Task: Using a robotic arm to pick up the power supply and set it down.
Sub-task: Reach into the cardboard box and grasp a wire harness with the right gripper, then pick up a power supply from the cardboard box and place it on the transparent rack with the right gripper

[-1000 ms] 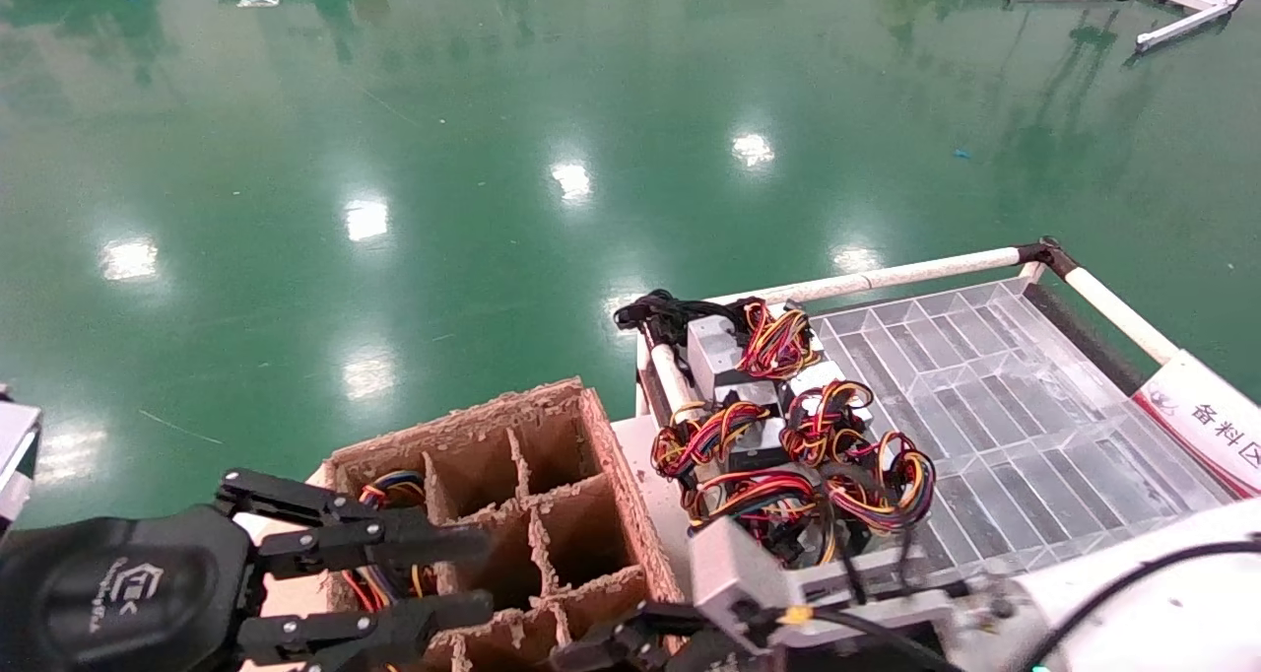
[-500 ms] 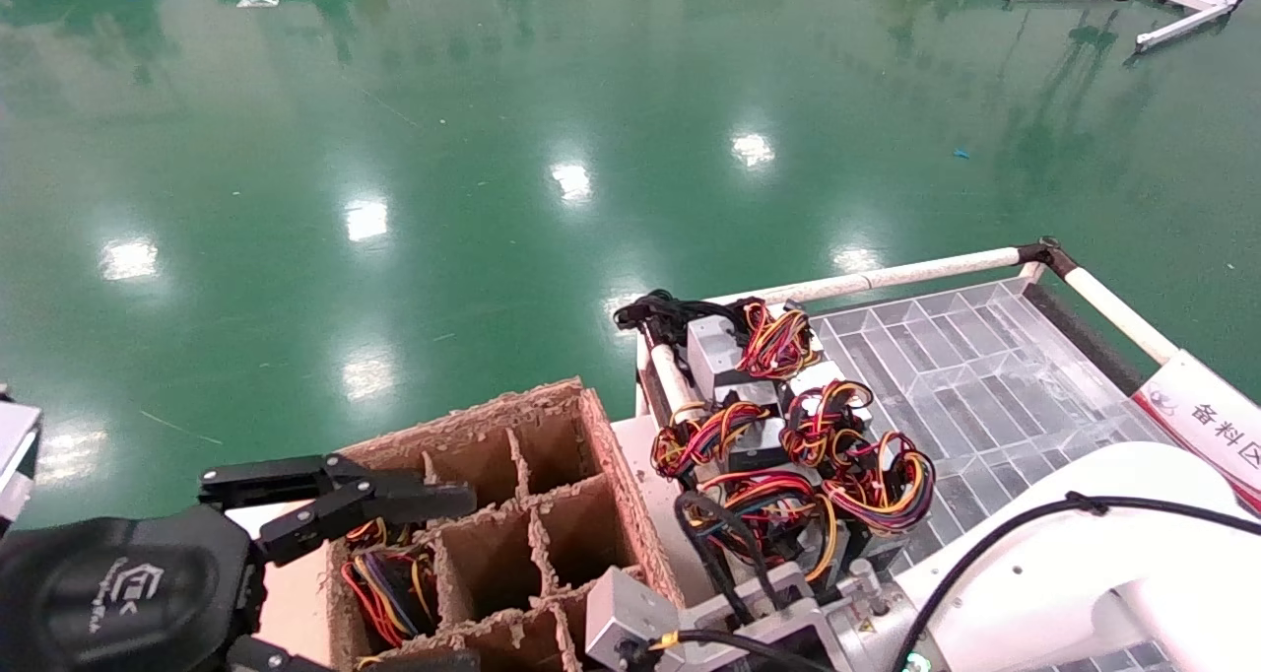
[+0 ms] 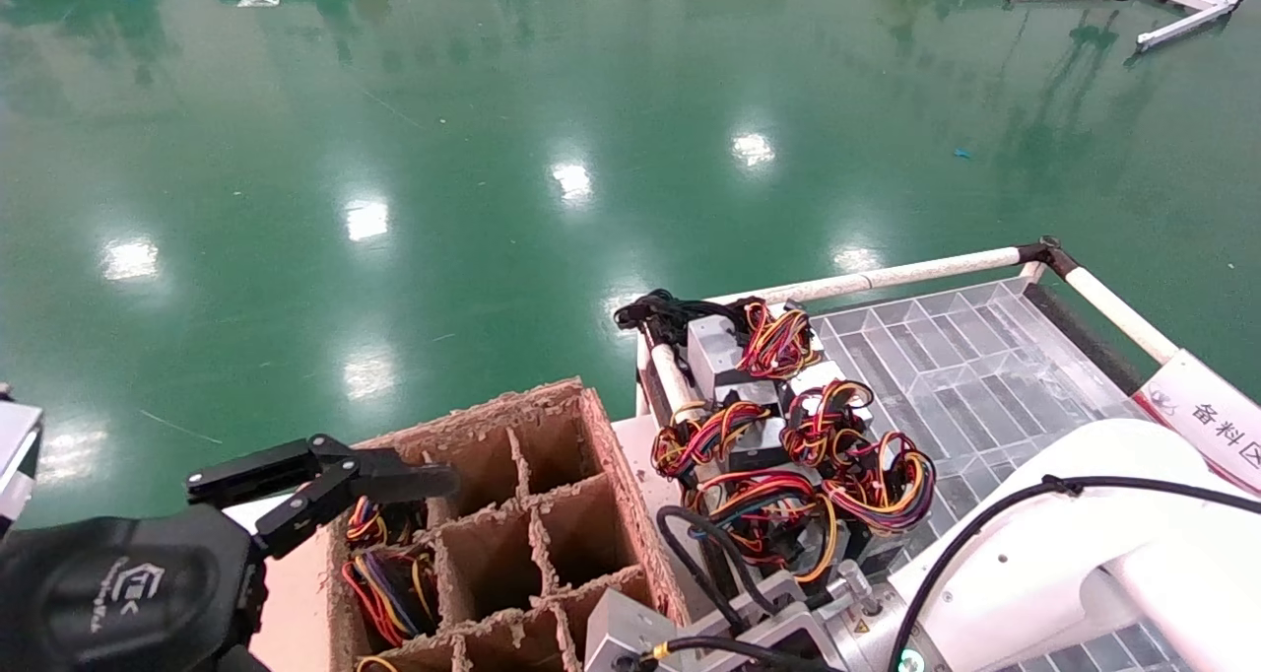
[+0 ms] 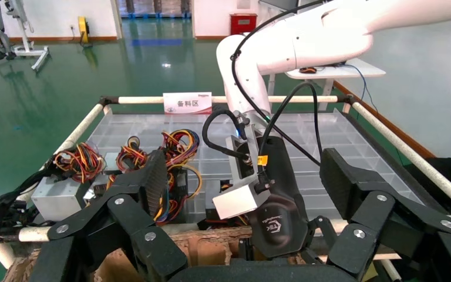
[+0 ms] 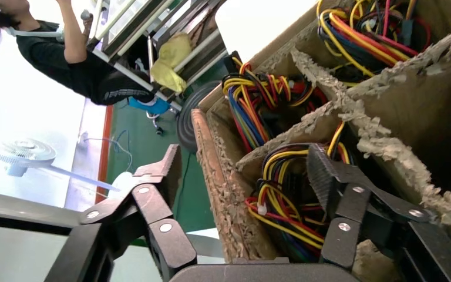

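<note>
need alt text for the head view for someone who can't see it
A cardboard divider box with wire bundles in its left cells sits beside a clear tray holding a cluster of power supplies topped with red and yellow wire loops. The open left gripper hangs at the box's left edge, the white right arm reaches in low right, and glossy green floor lies behind.

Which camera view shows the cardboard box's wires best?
The right wrist view: the wires fill its cells up close. The head view shows some wires in the cardboard box. The left wrist view shows little of the box.
</note>
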